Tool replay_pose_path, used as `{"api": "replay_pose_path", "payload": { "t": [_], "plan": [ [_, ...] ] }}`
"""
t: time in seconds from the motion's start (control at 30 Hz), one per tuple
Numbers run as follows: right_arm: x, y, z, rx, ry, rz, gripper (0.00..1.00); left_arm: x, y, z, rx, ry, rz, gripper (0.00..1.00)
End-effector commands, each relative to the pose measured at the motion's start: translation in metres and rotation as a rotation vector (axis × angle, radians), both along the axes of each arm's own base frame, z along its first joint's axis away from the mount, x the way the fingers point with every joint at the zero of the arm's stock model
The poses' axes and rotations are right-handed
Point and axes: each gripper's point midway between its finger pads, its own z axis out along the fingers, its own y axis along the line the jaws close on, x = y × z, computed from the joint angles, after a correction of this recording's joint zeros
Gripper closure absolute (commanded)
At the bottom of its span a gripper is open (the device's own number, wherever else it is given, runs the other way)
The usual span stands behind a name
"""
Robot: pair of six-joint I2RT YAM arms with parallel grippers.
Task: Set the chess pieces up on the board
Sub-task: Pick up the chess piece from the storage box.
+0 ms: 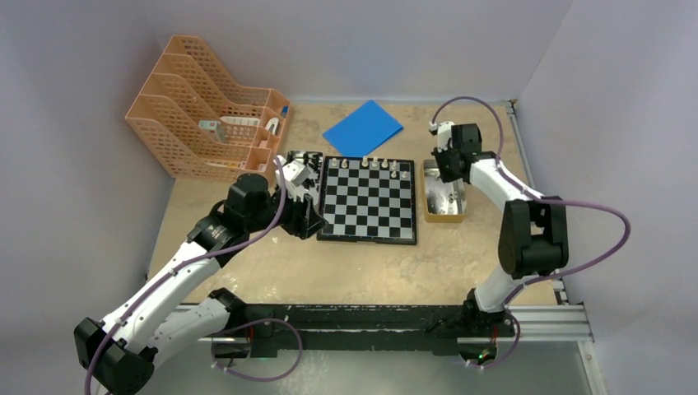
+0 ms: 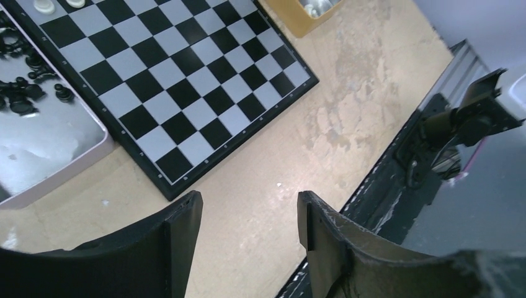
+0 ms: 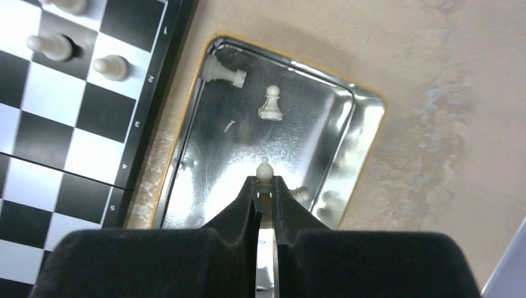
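In the top external view, the board (image 1: 368, 206) lies flat in the middle of the surface (image 1: 346, 276). A handful of white pieces (image 1: 374, 164) are stood along its far edge, and two more one row in. That far row is not full, and most of the remaining squares are bare. No black piece is seen on the board. The right gripper (image 1: 449, 171) is held over the gold-rimmed tin (image 1: 445, 217) just beside the board's right edge, and the left gripper (image 1: 306, 216) is at the board's left edge.

In the left wrist view, the left gripper's fingers are spread apart with nothing between them, above bare surface near a corner of the board. The black pieces (image 2: 22, 93) are gathered in a pale tray (image 2: 56, 155) just beside the board, and none has been set out.

In the right wrist view, the right gripper is clamped on a white bishop (image 3: 265, 169) inside the tin, with the bishop's head showing above the fingertips. At least two more white pieces are left in the tin: a toppled pawn (image 3: 271, 103) and another toppled piece (image 3: 223, 73). Whether a pale shape beside the fingers is a further piece or a reflection cannot be told.

The task is judged to be at an early stage. White is only partly placed, and the whole black side remains to be set up.
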Motion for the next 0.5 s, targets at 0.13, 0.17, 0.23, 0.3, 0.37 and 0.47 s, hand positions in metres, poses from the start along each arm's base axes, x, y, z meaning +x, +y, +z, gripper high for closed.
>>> {"api": "replay_pose_path", "payload": {
  "t": [0.13, 0.17, 0.23, 0.3, 0.37, 0.47],
  "plan": [
    [0.010, 0.025, 0.056, 0.101, -0.129, -0.096, 0.95, -0.003, -0.025, 0.040, -0.309, 0.110, 0.047, 0.47],
    [0.012, 0.031, 0.062, 0.134, -0.143, -0.105, 0.94, -0.003, -0.027, 0.046, -0.333, 0.115, 0.047, 0.47],
    [0.012, 0.049, 0.075, 0.201, -0.162, -0.088, 0.92, -0.001, -0.031, 0.055, -0.378, 0.119, 0.049, 0.48],
    [0.006, 0.079, 0.088, 0.276, -0.183, -0.070, 0.92, 0.002, -0.036, 0.062, -0.418, 0.123, 0.050, 0.48],
    [-0.005, 0.123, 0.107, 0.391, -0.222, 0.014, 0.92, 0.007, -0.038, 0.066, -0.446, 0.127, 0.060, 0.47],
    [-0.025, 0.166, 0.138, 0.649, -0.249, 0.085, 0.91, 0.017, -0.042, 0.073, -0.470, 0.070, 0.057, 0.45]
  ]
}}
